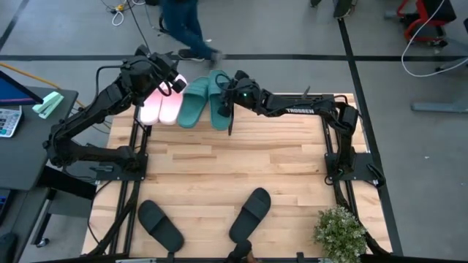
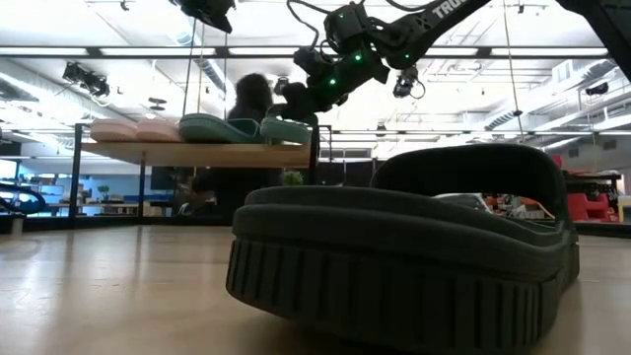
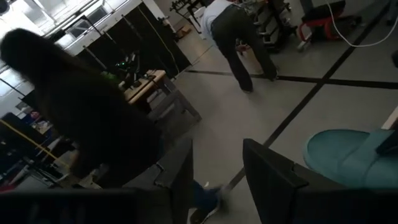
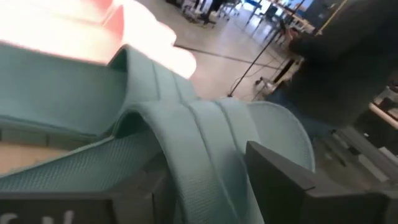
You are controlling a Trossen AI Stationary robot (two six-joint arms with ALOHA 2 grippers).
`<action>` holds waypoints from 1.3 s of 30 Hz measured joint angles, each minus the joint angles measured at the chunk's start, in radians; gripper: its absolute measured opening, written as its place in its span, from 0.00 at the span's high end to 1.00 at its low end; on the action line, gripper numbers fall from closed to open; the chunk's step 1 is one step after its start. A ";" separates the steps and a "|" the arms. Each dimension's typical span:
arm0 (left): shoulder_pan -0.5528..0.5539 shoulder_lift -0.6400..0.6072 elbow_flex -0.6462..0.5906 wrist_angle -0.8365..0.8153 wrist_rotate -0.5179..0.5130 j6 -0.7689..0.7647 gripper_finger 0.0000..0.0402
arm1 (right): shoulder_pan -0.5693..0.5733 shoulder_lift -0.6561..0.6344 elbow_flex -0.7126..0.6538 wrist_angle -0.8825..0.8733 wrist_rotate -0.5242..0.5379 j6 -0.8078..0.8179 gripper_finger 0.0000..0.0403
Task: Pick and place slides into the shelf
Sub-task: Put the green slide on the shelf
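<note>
Slides sit in a row on the shelf [image 2: 197,153] at the far edge of the table [image 1: 234,168]: two pale pink slides [image 1: 161,106] under the left gripper [image 1: 170,79], then two teal slides [image 1: 203,102] beside them. The right gripper [image 1: 228,93] is at the teal slide [image 4: 205,143] nearest it, its fingers spread to either side of the wide strap, one finger [image 4: 292,180] just past the strap's edge; whether they touch the foam cannot be told. The left gripper hangs well above the pink pair with its fingers [image 3: 273,180] apart and nothing between them. Well behind both grippers, at the near edge of the table, lie two black slides [image 1: 161,225], apart from each other. A potted plant [image 1: 338,232] stands by the near right corner. A person [image 1: 186,25] walks on the floor beyond the shelf.
</note>
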 joint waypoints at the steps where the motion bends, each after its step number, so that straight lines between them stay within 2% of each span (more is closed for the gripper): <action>1: 0.000 0.000 0.000 0.000 0.000 -0.012 0.64 | 0.000 0.000 0.000 -0.006 0.000 0.000 0.53; 11: -0.001 0.000 0.000 -0.036 0.000 -0.023 0.64 | 0.001 -0.001 0.001 0.026 0.000 0.010 0.46; 19: 0.000 0.000 0.000 -0.054 0.000 -0.023 0.63 | 0.030 -0.001 0.001 0.016 0.005 0.052 0.44; 27: 0.000 0.000 0.000 -0.061 0.000 -0.023 0.64 | 0.079 -0.001 0.001 0.009 0.110 -0.001 0.45; 34: 0.000 0.000 0.000 -0.076 0.000 -0.023 0.64 | 0.120 -0.007 0.001 0.002 0.126 -0.003 0.45; 39: 0.000 0.000 0.000 -0.086 0.000 -0.023 0.63 | 0.163 -0.035 0.000 -0.061 0.191 -0.002 0.45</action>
